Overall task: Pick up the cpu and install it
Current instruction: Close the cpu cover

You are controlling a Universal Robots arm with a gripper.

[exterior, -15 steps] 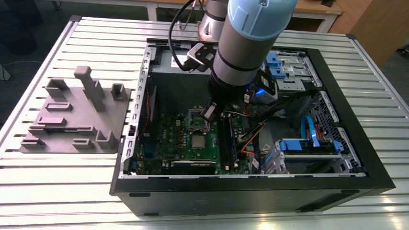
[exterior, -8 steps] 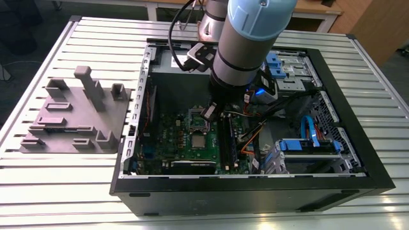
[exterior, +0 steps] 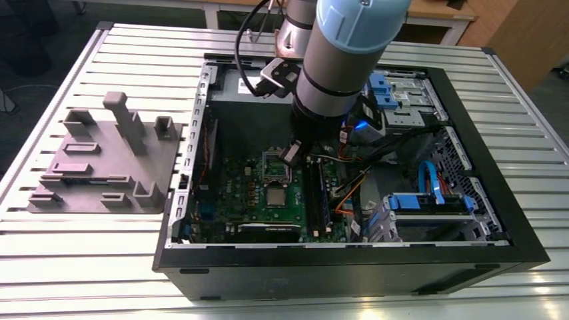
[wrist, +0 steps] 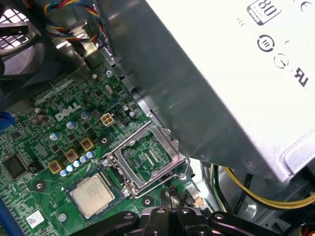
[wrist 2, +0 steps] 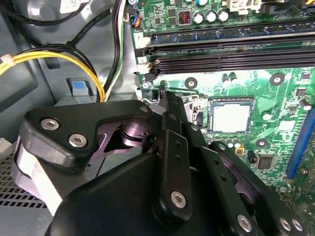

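the chip (wrist: 92, 195) already sits in its spot on the green board (wrist: 59, 128). the metal frame (wrist: 145, 160) beside it stands open. the gripper (wrist 2: 170, 105) hangs close by with its fingers together, holding nothing.

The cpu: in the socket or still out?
In: the cpu lies flat in its socket on the motherboard, the socket frame flipped open beside it.
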